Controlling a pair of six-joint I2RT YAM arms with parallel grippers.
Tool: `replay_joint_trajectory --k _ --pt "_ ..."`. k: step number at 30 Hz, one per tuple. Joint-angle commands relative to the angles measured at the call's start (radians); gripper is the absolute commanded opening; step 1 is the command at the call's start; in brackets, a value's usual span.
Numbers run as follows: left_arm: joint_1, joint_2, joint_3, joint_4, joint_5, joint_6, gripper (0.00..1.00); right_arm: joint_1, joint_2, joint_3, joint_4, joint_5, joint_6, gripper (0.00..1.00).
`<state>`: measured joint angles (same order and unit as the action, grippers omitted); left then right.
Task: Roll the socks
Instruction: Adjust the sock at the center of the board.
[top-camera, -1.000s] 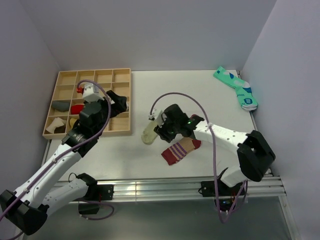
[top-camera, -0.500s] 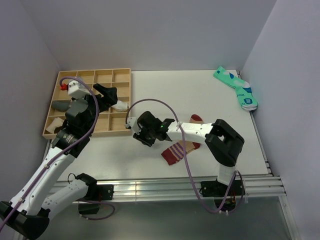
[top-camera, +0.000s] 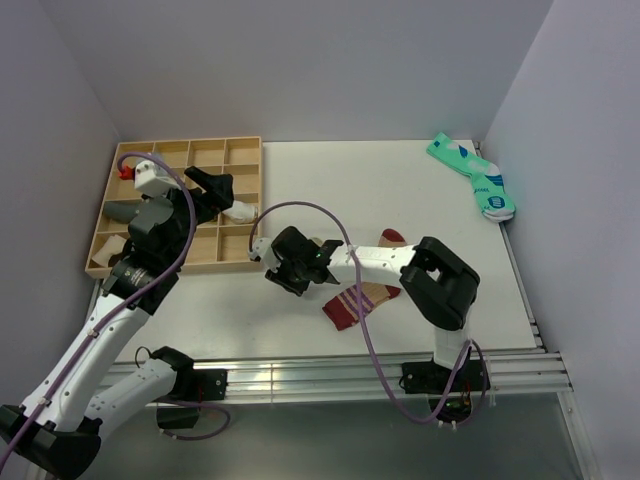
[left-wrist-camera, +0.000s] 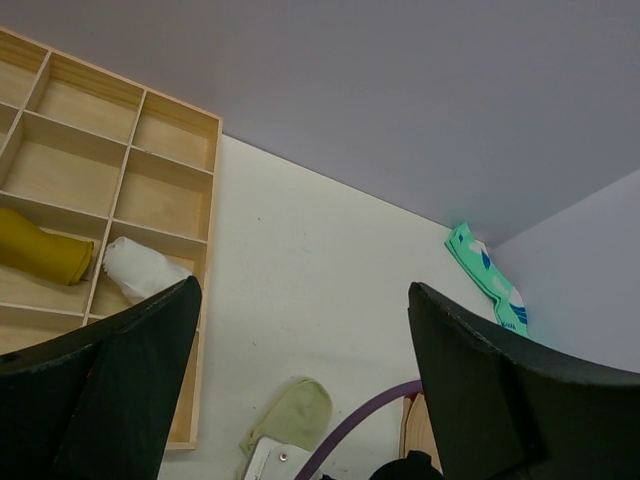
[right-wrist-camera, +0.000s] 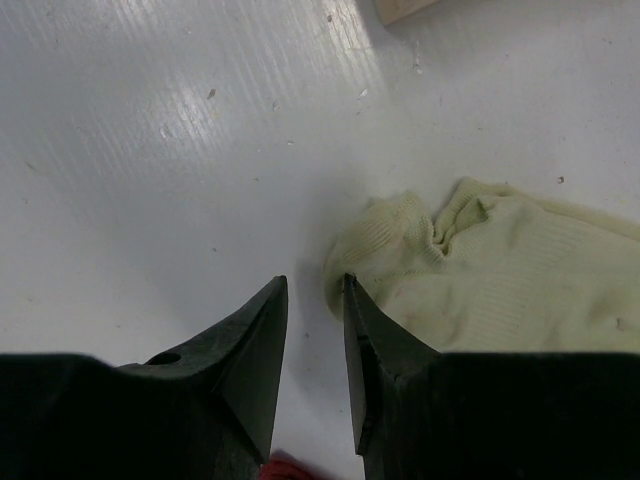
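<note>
A white table (top-camera: 400, 190) stands between pale lilac walls, with a partitioned wooden tray (top-camera: 200, 141) at its left and a teal patterned sock (top-camera: 475, 178) in the far right corner. The left gripper (left-wrist-camera: 302, 300) hangs wide open above the tray. The right gripper (right-wrist-camera: 314, 285) is stretched leftward and low. Its jaws are a narrow gap apart and empty, just beside the pale olive-green sock (right-wrist-camera: 500, 290). The tan maroon-striped sock (top-camera: 352, 303) lies beneath the right forearm.

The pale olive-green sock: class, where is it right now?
In the right wrist view the sock lies on the white table at picture right, just beside the right end effector and near the wooden tray.
</note>
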<state>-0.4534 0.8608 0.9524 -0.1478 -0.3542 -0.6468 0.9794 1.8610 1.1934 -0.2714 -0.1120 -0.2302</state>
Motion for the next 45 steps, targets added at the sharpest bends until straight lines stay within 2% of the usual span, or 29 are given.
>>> replay_joint_trajectory --k 1,14,24,26,31,35,38,40,43,45 --pt "0.009 -0.005 -0.001 0.025 0.027 0.015 0.90 0.005 0.024 0.043 0.050 0.025 -0.012 0.36" --pt "0.024 0.020 -0.027 0.051 0.063 0.019 0.90 -0.007 0.073 0.046 0.070 0.021 -0.028 0.40" --pt "0.028 0.033 -0.072 0.079 0.083 0.013 0.91 -0.047 0.056 0.002 0.070 -0.051 -0.021 0.41" --pt "0.028 0.035 -0.081 0.083 0.084 0.013 0.91 -0.062 0.040 -0.023 0.087 -0.081 -0.023 0.39" --pt "0.028 0.046 -0.109 0.105 0.100 0.006 0.91 -0.108 0.040 -0.037 0.060 -0.153 -0.017 0.25" --pt "0.028 0.057 -0.127 0.111 0.110 0.001 0.89 -0.128 0.032 -0.051 0.040 -0.198 -0.023 0.17" --pt "0.028 0.052 -0.164 0.140 0.145 -0.004 0.88 -0.153 0.020 -0.034 -0.018 -0.299 -0.035 0.14" --pt "0.030 0.050 -0.202 0.183 0.168 -0.005 0.87 -0.197 0.018 -0.003 -0.092 -0.423 -0.046 0.13" --pt "0.028 0.058 -0.257 0.247 0.214 0.004 0.82 -0.258 0.029 0.037 -0.196 -0.568 -0.084 0.11" --pt "0.027 0.061 -0.311 0.316 0.272 0.013 0.74 -0.295 0.040 0.055 -0.235 -0.619 -0.104 0.11"
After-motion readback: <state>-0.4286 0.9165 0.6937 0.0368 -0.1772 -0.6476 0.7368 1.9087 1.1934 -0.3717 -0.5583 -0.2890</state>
